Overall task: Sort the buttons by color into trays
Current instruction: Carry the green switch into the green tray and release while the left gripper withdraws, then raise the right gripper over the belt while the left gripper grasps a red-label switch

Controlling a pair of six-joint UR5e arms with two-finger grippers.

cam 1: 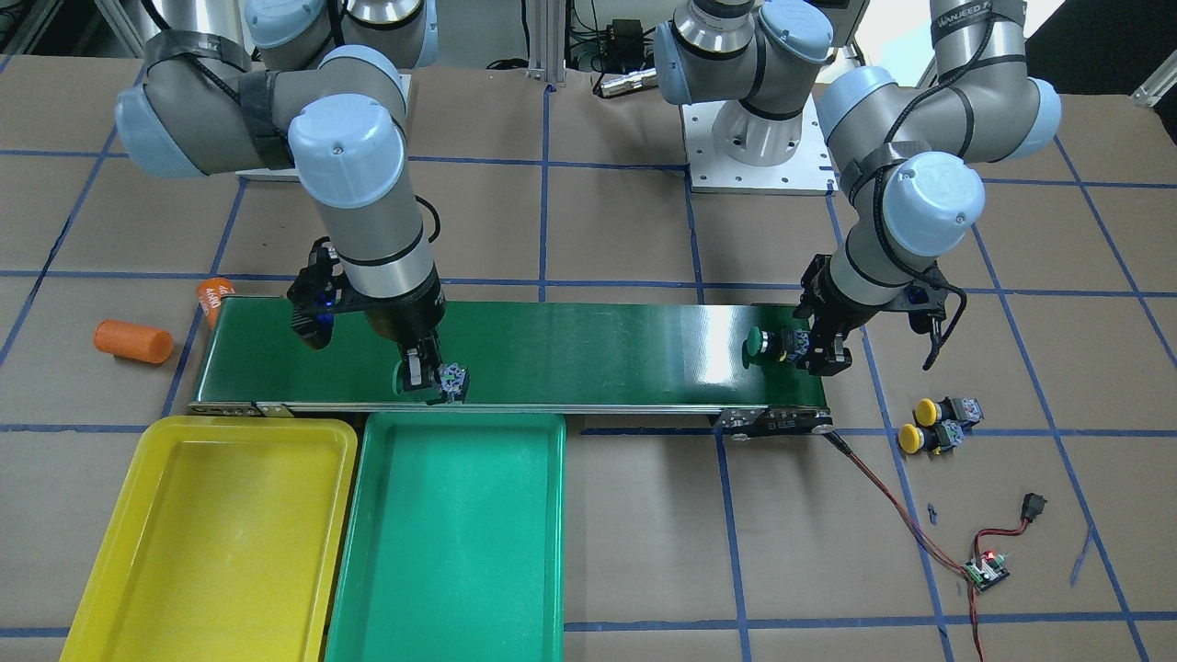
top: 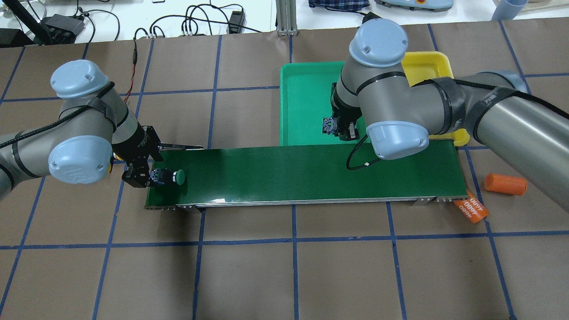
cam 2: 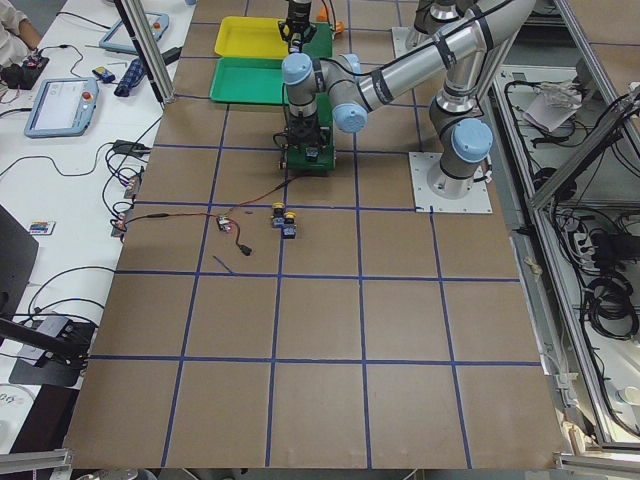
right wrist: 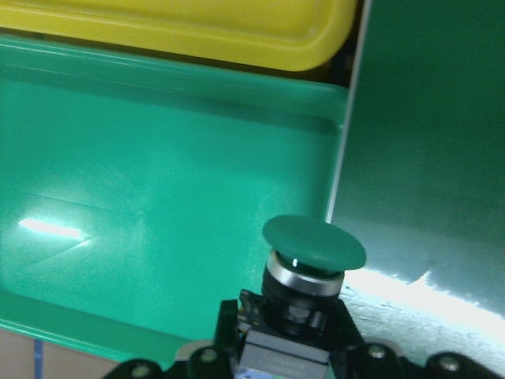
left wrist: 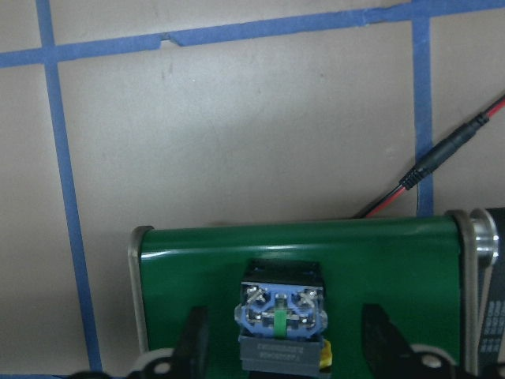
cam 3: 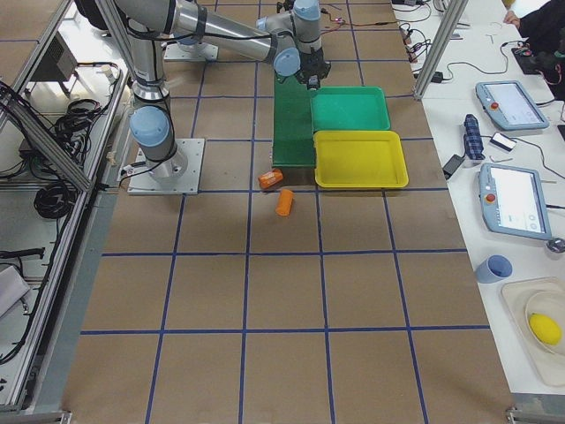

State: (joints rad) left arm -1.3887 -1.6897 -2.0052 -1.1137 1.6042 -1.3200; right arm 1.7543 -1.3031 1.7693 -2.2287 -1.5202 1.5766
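We had the right gripper (cam 1: 430, 379) pinching one green button (right wrist: 314, 241) by its grey switch body, cap pointing out ahead of the fingers. It was over the seam where the conveyor belt's (cam 1: 588, 354) long edge meets the green tray (cam 1: 451, 552). We judged that the body gave flatter faces to squeeze than the domed cap. Holding it at that shared edge also left only a short carry over the tray's rim.

At the belt's opposite end, on the robot's left, the second green button (cam 1: 765, 343) lay on its side on the belt, cap pointing along it. The left gripper (cam 1: 821, 357) straddled its body with the fingers (left wrist: 193, 341) spread, a gap on either side. That read to us either as a release onto the belt or as a line-up to grasp, and we could not tell which.

The two yellow buttons (cam 1: 922, 410) lay side by side on the table (cam 1: 644, 570) just beyond that same end of the belt. They were well apart from the yellow tray (cam 1: 211, 552), which sat beside the green one near the belt's other end. Neither tray held a button, so we judged the sorting barely begun. The green pair was being dealt with while the yellow pair waited, and the belt looked to be the link between the arms.
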